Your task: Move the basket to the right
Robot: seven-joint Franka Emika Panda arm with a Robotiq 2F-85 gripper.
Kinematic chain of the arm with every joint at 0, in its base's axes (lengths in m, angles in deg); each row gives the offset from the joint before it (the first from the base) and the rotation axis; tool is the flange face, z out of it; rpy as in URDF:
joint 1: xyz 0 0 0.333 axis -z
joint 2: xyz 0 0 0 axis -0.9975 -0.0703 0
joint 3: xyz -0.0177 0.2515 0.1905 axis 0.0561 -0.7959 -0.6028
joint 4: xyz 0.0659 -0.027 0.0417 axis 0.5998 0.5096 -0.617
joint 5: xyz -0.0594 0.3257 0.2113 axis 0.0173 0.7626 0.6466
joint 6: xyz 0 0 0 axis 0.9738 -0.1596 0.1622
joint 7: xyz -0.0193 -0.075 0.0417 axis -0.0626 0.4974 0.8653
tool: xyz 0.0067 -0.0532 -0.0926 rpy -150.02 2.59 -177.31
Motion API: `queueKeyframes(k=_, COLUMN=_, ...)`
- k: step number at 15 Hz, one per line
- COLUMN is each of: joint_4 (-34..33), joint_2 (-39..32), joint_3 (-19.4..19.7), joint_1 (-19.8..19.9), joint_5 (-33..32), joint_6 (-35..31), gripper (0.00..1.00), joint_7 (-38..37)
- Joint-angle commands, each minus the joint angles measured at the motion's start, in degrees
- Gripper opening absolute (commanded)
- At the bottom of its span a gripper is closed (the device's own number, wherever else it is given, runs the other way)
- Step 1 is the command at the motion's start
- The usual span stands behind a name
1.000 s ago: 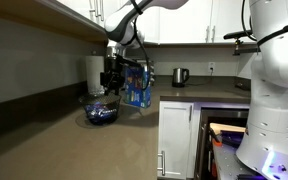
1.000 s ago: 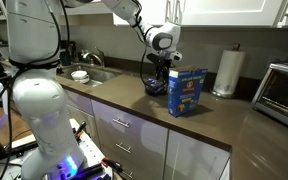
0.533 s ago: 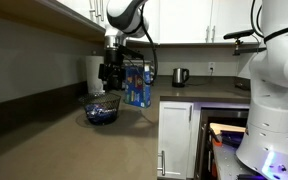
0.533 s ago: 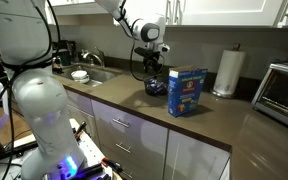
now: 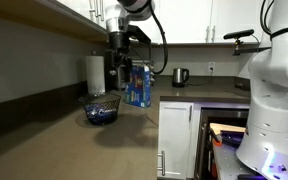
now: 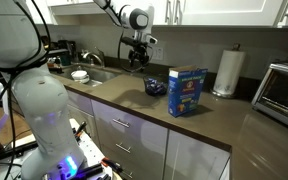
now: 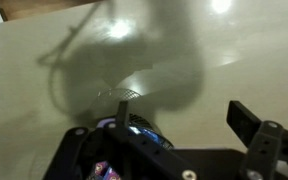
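The basket (image 5: pixel 102 108) is a round bowl of black wire mesh with blue-and-white packets inside. It rests on the grey counter, left of the blue box (image 5: pixel 138 85). In an exterior view it (image 6: pixel 155 88) also sits left of that box (image 6: pixel 187 92). My gripper (image 5: pixel 118 70) hangs well above the basket, apart from it, and is open and empty. It also shows in an exterior view (image 6: pixel 136 62). In the wrist view the open jaws (image 7: pixel 181 113) frame bare counter, and the basket (image 7: pixel 142 128) lies at the lower left, partly hidden by the gripper body.
A paper towel roll (image 5: pixel 95 72) stands behind the basket by the wall. A kettle (image 5: pixel 180 76) stands further along the counter. A sink (image 6: pixel 84 75) with dishes lies at one end and an oven (image 6: pixel 284 95) at the other. Wall cabinets hang above.
My gripper was down at the basket's rim. It has let go and risen up and to the side, well above the basket. The basket stays on the counter.
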Motion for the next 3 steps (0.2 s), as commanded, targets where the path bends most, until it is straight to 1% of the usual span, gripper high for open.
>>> queueKeyframes(k=1, joint_4=1.0, joint_2=3.4, joint_3=-1.0, joint_1=-0.7, joint_5=-0.8, joint_6=4.7, gripper=1.0, joint_7=0.1)
queueKeyframes(k=3, joint_4=0.9, joint_2=4.2, joint_3=-1.4, joint_1=-1.1, joint_5=-0.8, joint_6=6.5, gripper=1.0, joint_7=0.1)
